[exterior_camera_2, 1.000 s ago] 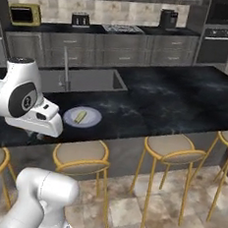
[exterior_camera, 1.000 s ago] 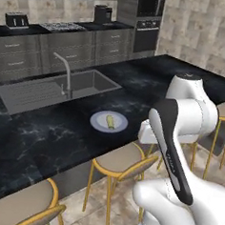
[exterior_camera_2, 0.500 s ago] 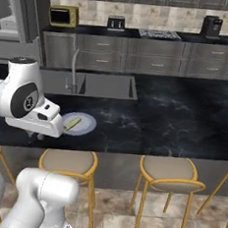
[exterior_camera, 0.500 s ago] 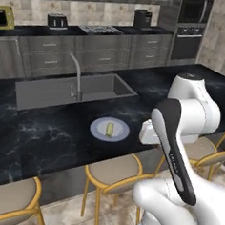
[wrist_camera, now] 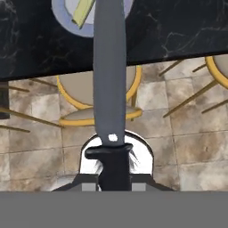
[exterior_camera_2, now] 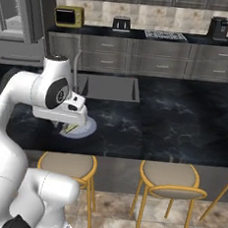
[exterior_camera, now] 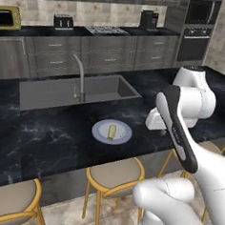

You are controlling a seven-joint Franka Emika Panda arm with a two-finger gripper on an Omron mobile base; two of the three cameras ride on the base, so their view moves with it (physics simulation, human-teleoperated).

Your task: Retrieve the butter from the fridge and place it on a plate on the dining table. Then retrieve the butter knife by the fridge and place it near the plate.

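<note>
Currently the dining table (exterior_camera: 45,142) runs across both base views: long black marble top with white veining, grey built-in sink (exterior_camera: 78,90) with a faucet (exterior_camera: 80,76) at its near edge. Behind it, a back counter with grey cabinets, a yellow oven (exterior_camera_2: 69,17), a toaster (exterior_camera: 63,21), a cooktop and a dark coffee machine (exterior_camera_2: 218,27); wall ovens at far right of the left base view. Part of the fridge (exterior_camera_2: 14,20) is visible at upper left of the right base view; one door looks open, but I can't tell for sure.

Four stools with yellow frames and tan seats stand at the near edge of the table; one stool (exterior_camera: 114,174) sits just below the plate.

Plate (exterior_camera: 112,132) is flat on the table, in front of the sink, near the table's near edge. In the right base view the wrist hides part of it; much of it shows under the hand.

Butter (exterior_camera: 112,131) lies on the plate, roughly centred, touching it. In the hand view its pale yellow end pokes out beside the blade at the top.

Gripper (wrist_camera: 114,178) is closed on the butter knife (wrist_camera: 109,71), clamping the dark handle; the grey blade points away from the hand, tip over the plate, above stool and floor.
</note>
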